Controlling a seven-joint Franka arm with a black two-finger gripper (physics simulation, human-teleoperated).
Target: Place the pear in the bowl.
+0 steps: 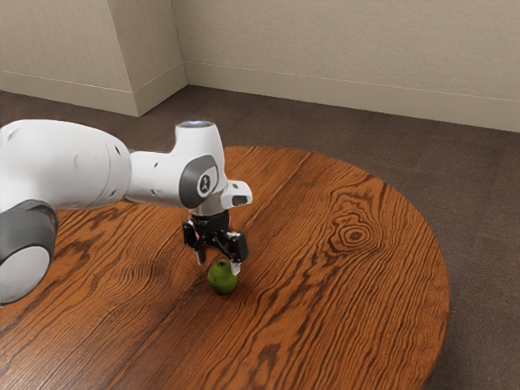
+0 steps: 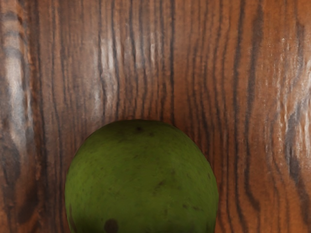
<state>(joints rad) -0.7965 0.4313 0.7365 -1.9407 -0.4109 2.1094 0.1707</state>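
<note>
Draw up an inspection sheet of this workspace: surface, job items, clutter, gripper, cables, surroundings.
Surface: round wooden table, strongly grained, partly glossy in the wrist view.
Job's things: green pear on the table, dark spots on its skin.
Clutter: nothing seen.
Gripper: black, open, fingers apart, low at the pear.
Cables: nothing seen.
Surroundings: beige walls with baseboard, dark brown floor.

Exterior view looks down from the arm's side, well back; wrist view faces down, close above the pear; both share it and some of the table.
</note>
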